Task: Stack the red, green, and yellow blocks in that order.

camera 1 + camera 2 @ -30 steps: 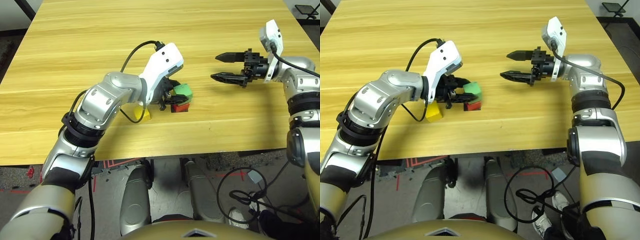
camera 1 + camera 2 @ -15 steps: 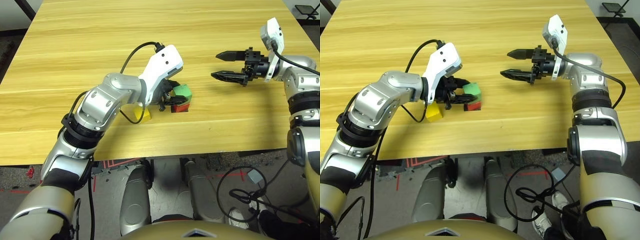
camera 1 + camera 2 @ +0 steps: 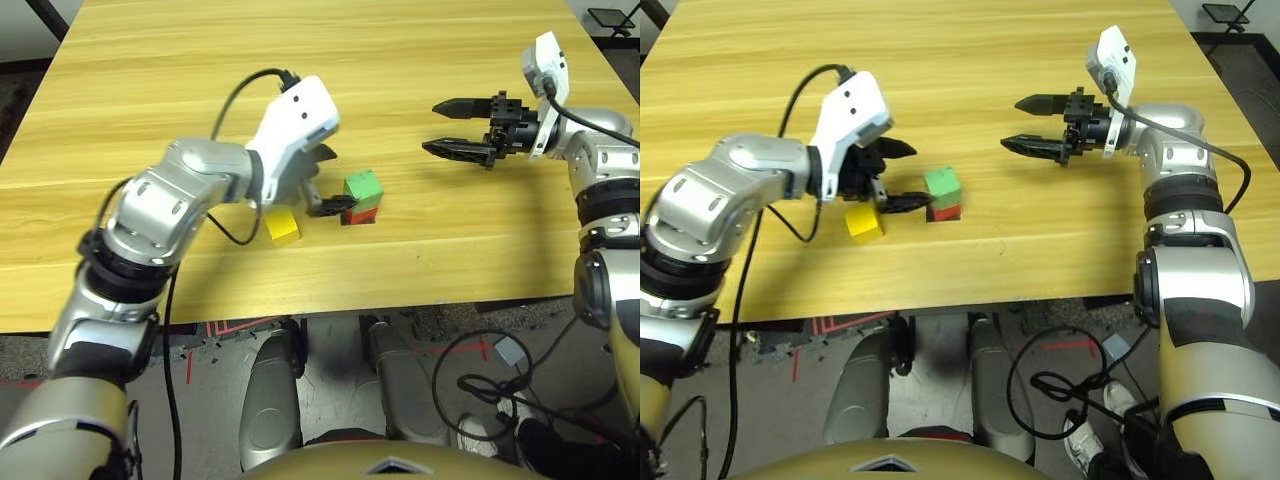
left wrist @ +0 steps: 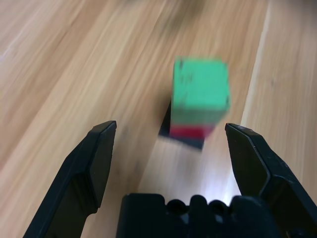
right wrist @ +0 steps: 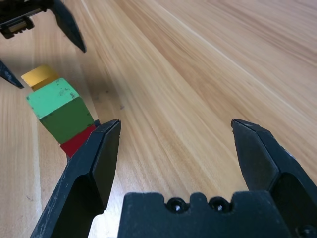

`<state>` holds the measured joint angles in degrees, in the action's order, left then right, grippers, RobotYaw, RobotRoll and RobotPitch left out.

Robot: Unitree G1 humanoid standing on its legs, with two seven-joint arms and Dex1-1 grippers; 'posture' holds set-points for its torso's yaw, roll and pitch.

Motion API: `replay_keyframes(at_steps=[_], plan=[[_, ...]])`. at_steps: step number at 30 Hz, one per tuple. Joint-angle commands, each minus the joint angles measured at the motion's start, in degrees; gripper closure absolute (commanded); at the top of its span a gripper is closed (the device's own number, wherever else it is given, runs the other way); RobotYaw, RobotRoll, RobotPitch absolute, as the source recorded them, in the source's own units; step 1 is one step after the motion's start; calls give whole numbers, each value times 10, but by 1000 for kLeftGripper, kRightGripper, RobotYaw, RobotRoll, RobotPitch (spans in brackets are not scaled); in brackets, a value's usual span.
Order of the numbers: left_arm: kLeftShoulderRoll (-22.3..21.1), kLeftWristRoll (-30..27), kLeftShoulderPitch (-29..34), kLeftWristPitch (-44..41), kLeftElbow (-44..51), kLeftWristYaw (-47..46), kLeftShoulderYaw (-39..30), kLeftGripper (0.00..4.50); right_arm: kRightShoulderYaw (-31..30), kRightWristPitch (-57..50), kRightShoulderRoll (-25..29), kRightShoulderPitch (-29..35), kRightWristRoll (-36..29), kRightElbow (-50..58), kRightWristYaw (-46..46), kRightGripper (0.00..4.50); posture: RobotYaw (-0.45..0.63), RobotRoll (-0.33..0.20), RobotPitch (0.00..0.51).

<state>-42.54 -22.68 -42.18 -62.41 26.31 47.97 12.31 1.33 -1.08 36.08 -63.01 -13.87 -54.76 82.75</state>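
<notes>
Left eye view takes the green-on-red stack as its landmark, near the front middle of the wooden table (image 3: 150, 90). Well to the stack's left, the yellow block (image 3: 283, 225) lies alone on the wood, apart from everything, its top face bare. Between the yellow block and the stack sits the left gripper (image 3: 322, 180), its fingers spread wide and holding nothing; one fingertip lies just beside the stack's lower half, and I cannot tell whether it touches. The green block (image 3: 362, 187) sits on the red block (image 3: 362, 211), and the red one rests on a flat black square patch (image 4: 184, 140). In the left wrist view the green cube looks fairly squarely set, perhaps slightly turned against the red.

Well to the stack's right and farther back, the right gripper (image 3: 446, 128) hovers above the table, also wide and empty.

The step in hand appears to be fetching the yellow block. To do it well, the left gripper should draw clear of the stack without brushing it, since the two-cube tower would topple at a light nudge. It should then come over the yellow block, straddle two opposite faces, and close on them squarely. Lifting it well above the green top before crossing over would avoid a sideways knock. Release should come only once yellow sits flat on green.
</notes>
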Motion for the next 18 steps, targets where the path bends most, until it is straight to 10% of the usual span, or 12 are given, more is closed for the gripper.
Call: replay_keyframes(at_steps=[1, 18], plan=[[-29, -19, 38, -36, 48, -6, -23, 20, 3, 9, -3, -7, 9, -16, 4, 0, 216, -24, 260], [-44, -5, 139, 15, 33, -46, -17, 20, 6, 12, -7, -21, 22, -34, 9, 0, 216, -42, 265]])
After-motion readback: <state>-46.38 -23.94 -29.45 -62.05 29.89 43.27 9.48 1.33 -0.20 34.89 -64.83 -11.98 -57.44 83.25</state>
